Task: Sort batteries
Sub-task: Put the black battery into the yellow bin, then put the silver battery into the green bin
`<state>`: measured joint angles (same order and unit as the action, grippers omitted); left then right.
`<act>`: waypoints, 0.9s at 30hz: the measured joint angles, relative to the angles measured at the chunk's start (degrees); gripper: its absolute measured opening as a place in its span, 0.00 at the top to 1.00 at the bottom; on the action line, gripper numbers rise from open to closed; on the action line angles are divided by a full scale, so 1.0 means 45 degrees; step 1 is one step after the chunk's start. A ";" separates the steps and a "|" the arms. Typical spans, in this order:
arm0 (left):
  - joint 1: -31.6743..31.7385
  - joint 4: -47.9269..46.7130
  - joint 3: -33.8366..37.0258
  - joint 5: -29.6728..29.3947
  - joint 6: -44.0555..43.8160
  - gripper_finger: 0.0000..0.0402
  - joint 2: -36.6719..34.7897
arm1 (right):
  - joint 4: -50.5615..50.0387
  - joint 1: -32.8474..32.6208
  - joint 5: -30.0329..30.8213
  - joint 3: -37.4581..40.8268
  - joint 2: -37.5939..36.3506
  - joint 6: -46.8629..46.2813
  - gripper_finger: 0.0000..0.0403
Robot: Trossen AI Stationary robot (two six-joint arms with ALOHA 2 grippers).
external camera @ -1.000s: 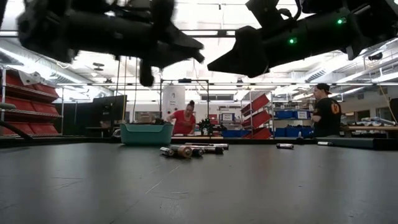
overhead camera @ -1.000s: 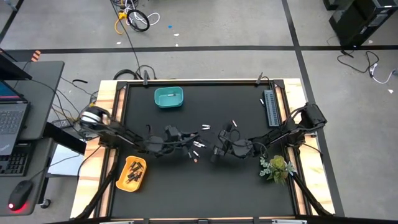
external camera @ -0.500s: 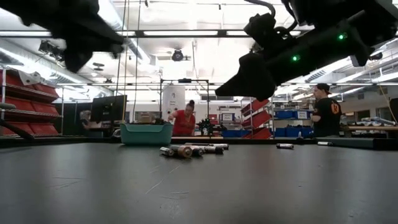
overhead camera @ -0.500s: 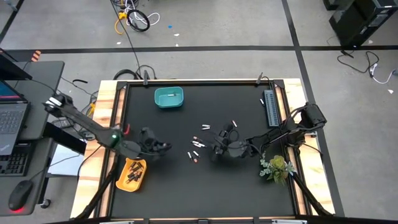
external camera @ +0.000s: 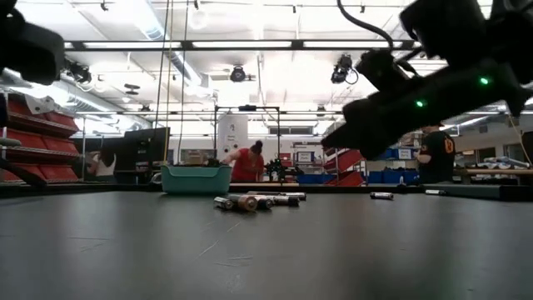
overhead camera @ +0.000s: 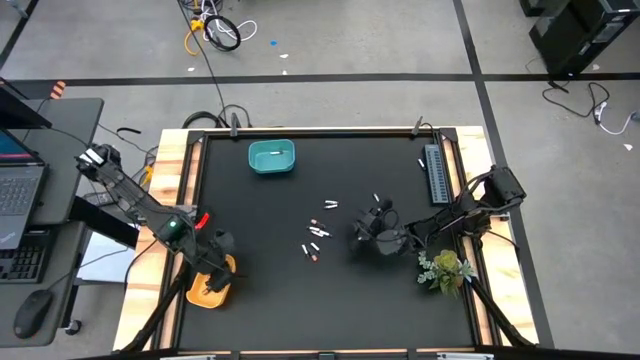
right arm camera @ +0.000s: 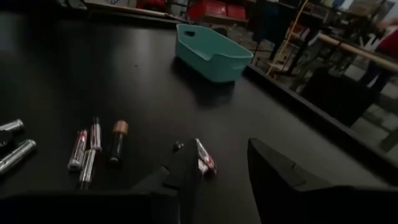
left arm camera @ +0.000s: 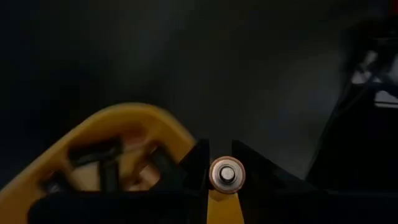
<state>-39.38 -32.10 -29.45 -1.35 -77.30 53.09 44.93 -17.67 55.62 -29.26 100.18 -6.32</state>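
The left gripper (left arm camera: pixel 227 167) hangs over the yellow bin (overhead camera: pixel 212 285), clamped on a battery (left arm camera: pixel 226 175). The right gripper (right arm camera: pixel 217 167), fingers apart, hovers over a red-and-white battery (right arm camera: pixel 204 157) well away from that bin.

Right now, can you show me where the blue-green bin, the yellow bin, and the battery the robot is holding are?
Teal plastic bin (overhead camera: pixel 271 158), high view, on its floor.
Yellow plastic bin (left arm camera: pixel 134 122), left wrist view, on its curved rim.
Small round-ended battery (left arm camera: pixel 226 175), left wrist view, on its end cap, in the left tool.
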 joint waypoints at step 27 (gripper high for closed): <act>-0.0193 -0.3148 -0.1540 0.0586 -0.0839 0.65 -0.0070 | 0.3908 -0.0248 -0.0199 0.0709 -0.0015 0.1654 0.70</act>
<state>-40.25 -46.26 -36.38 1.29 -81.08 52.77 62.52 -18.79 54.73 -26.07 100.12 1.12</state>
